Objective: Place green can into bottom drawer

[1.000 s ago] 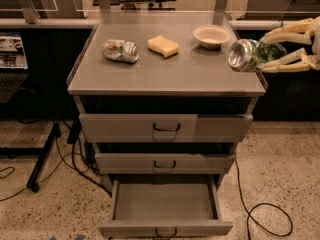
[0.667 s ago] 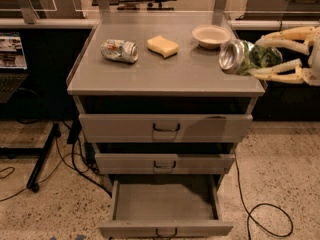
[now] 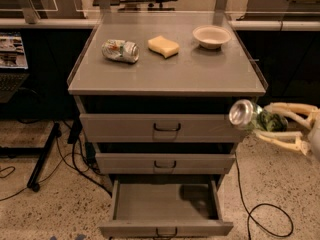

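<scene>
The gripper is seen at the right side of the cabinet, below the front right corner of the tabletop, and its pale fingers are closed on the green can from above and below. The green can is held on its side in the air, with its shiny silver end turned toward the cabinet and its dark green body lying between the fingers. It is level with the top drawer, and its silver end is seen against the right end of that drawer's front. The bottom drawer is pulled far out, so that its grey floor is shown, with a dark shadow lying on the right part of that floor. Nothing can be made out inside it. The green can is held well above this drawer and off to its right. The middle drawer and the top drawer are drawn out only a little, each less than the one below. On the tabletop a pale silver can with a multicoloured label is laid on its side at the left, a yellow sponge is placed near the middle, and a small white bowl is set upright at the right rear. A black cable is looped on the speckled floor to the right of the cabinet.
</scene>
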`<state>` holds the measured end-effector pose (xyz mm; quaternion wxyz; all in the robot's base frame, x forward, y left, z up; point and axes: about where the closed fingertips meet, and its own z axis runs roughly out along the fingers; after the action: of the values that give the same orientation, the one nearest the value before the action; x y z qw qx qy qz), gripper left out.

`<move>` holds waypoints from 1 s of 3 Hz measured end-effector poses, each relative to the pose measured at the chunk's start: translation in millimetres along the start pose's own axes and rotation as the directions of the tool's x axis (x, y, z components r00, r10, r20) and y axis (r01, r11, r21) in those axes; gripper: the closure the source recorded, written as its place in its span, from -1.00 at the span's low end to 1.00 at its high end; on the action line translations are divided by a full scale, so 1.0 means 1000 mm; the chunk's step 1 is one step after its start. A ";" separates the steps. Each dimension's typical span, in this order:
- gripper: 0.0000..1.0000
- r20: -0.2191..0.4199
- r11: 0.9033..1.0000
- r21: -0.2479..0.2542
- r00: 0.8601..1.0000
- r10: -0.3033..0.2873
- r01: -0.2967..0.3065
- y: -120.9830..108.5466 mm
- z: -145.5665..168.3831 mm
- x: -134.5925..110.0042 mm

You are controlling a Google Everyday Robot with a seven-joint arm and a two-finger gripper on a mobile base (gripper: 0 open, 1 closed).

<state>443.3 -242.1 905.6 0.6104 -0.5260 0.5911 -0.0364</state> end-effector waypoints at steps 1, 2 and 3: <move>1.00 -0.004 0.997 -0.018 0.998 0.070 -0.070 0.017 0.010 0.034; 1.00 -0.003 0.989 -0.052 0.990 0.140 -0.140 0.032 0.022 0.061; 1.00 -0.003 0.989 -0.052 0.990 0.140 -0.140 0.032 0.022 0.061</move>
<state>460.1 -255.3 836.4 0.5976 -0.4990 0.6272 0.0221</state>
